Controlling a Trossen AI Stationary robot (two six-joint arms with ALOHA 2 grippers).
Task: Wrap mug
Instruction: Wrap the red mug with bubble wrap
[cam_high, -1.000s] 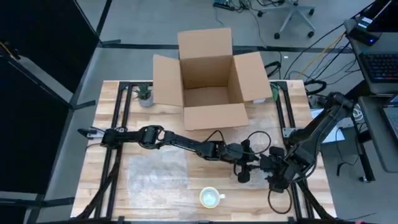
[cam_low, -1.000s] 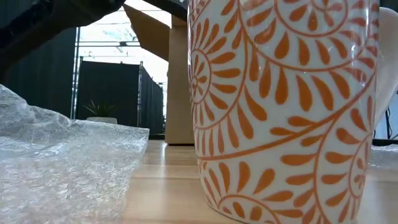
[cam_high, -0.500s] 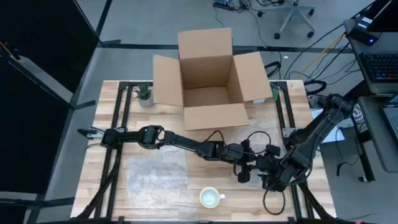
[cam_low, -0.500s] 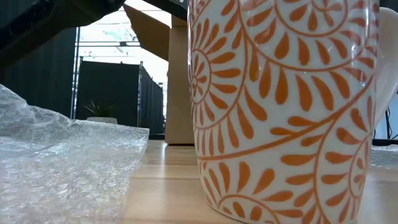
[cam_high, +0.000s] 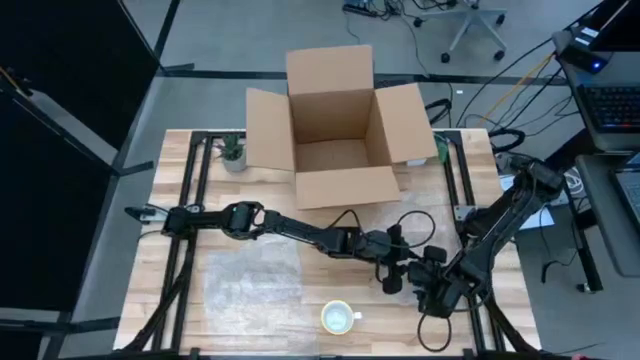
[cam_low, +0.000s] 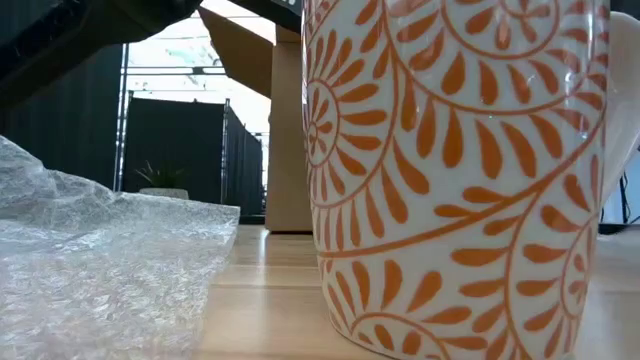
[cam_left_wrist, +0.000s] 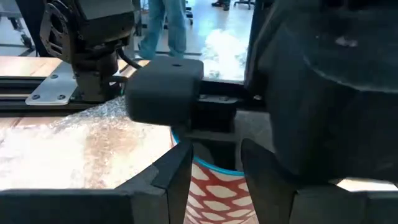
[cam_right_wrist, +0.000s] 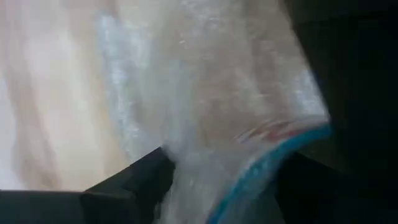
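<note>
The blue-rimmed mug (cam_left_wrist: 214, 186) sits between the two grippers, on the near side of the cardboard box (cam_high: 335, 120) and towards its right flap. A film of bubble wrap (cam_right_wrist: 205, 93) lies against its side.

A second, orange-patterned mug (cam_high: 338, 318) stands farther from the box, at the table's front edge.

- **Left gripper (cam_left_wrist: 214, 155):** fingers spread, one each side of the blue rim. Contact cannot be confirmed.
- **Right gripper (cam_high: 430, 288):** fingers wide apart, with wrap between them.

Recommended procedure: steady the mug with the left gripper. Take the free wrap edge only, then draw it snugly round the wall without tipping the mug.

Change over the last second: the right gripper has moved closer to the left gripper and farther from the box. The left arm, orange mug and box are unchanged.
</note>
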